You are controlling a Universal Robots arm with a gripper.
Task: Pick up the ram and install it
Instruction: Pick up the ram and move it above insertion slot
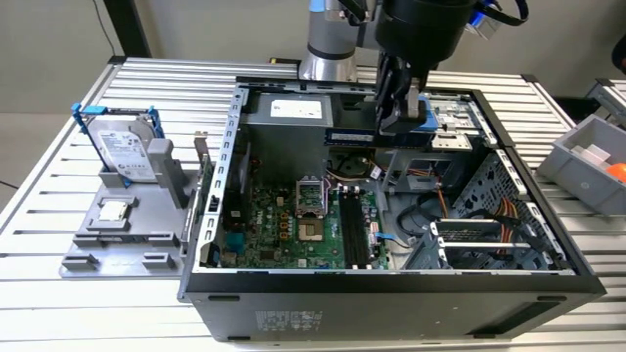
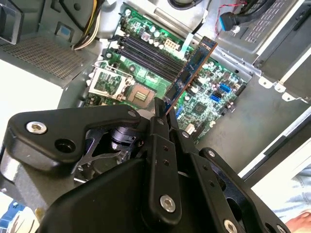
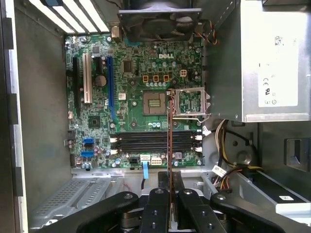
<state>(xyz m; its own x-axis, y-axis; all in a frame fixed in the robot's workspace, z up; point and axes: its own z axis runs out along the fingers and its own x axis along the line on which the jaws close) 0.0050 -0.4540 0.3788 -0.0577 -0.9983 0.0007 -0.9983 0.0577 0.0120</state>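
Observation:
The ram [image 1: 350,136] is a long thin board that hangs level above the open computer case [image 1: 391,282], and my gripper [image 1: 393,126] is shut on it near its middle. In the second wrist view the ram [image 2: 192,68] sticks out from my gripper [image 2: 163,112] over the green motherboard [image 2: 209,104]. The first wrist view shows the ram [image 3: 169,127] edge-on, crossing above the black memory slots [image 3: 146,141], with my gripper [image 3: 169,183] shut on it. Those slots [image 1: 354,229] lie below and nearer the case's front, apart from the ram.
At the exterior view's left, a grey fixture [image 1: 93,253] holds a silver hard drive in a blue frame [image 1: 125,150] and a small square chip [image 1: 114,211]. A grey bin [image 1: 587,165] stands at the right. Cables [image 1: 489,224] and the power supply [image 1: 293,110] crowd the case.

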